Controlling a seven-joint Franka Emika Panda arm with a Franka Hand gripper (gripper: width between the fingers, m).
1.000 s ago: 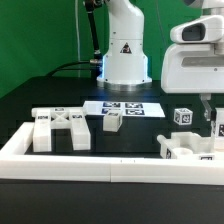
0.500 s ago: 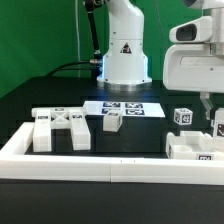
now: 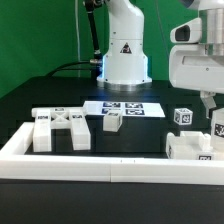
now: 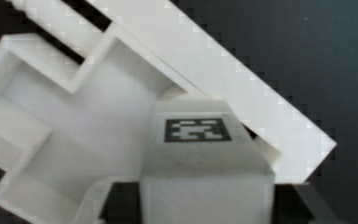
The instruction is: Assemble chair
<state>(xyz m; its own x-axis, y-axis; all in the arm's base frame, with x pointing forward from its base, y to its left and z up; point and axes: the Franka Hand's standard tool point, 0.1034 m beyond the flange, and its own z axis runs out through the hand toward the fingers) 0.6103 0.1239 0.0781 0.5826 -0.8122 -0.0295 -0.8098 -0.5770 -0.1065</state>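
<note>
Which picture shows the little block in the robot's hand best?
The wrist view: the tagged block looks big and close, its square tag sharp, pinched by the gripper. The exterior view catches only part of it, cut off at the exterior view's right edge.

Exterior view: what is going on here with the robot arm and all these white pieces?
The arm is partway through building a small chair from white tagged parts. Its gripper is closed on a tagged block, held at a larger white part that lies against the border rail, on the exterior view's right. Whether they touch cannot be told. A wide flat part, a small block and a tagged cube lie loose on the table, unassembled, near the marker board.
</note>
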